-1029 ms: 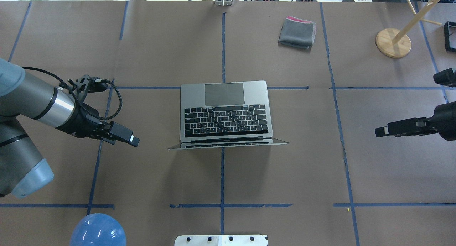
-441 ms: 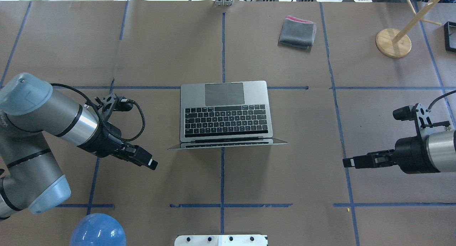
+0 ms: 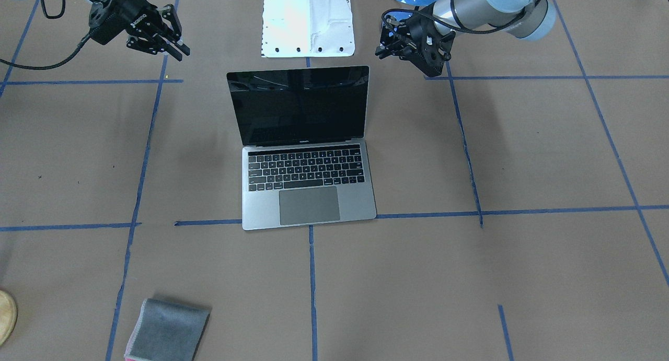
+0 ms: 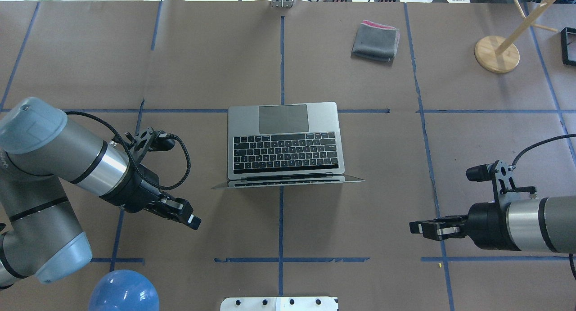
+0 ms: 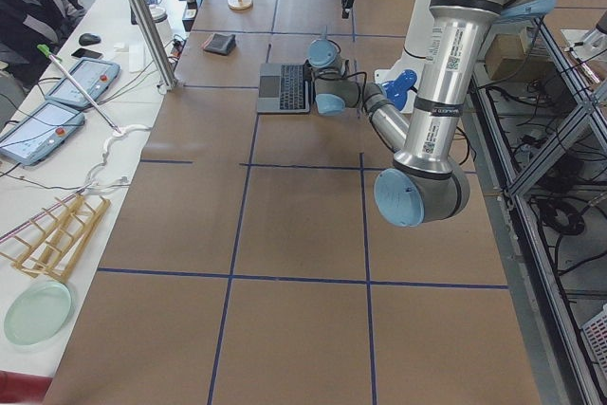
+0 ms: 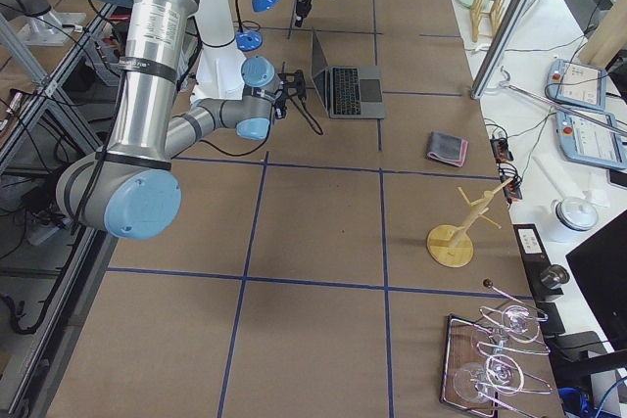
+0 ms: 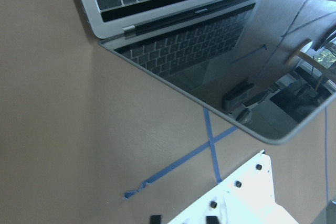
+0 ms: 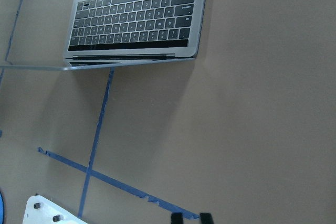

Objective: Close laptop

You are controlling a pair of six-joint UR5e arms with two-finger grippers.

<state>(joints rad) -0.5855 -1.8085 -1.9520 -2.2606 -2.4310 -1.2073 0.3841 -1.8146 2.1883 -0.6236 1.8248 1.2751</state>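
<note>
At table (image 4: 360,203) centre in the overhead view, the laptop (image 4: 285,140) lies open. Its hinge edge is at 6 o'clock, its trackpad at 12 o'clock, and the lid is tilted back toward 6 o'clock. The left claw (image 4: 191,220) hangs at 8 o'clock from the laptop, well apart from it; its fingertips (image 7: 155,219) are a narrow gap apart. The right claw (image 4: 416,227) hangs at 4 o'clock, well apart; its fingertips (image 8: 177,217) stand a narrow gap apart. Both claws are empty. A cloth (image 4: 375,41) lies at 1 o'clock.
</note>
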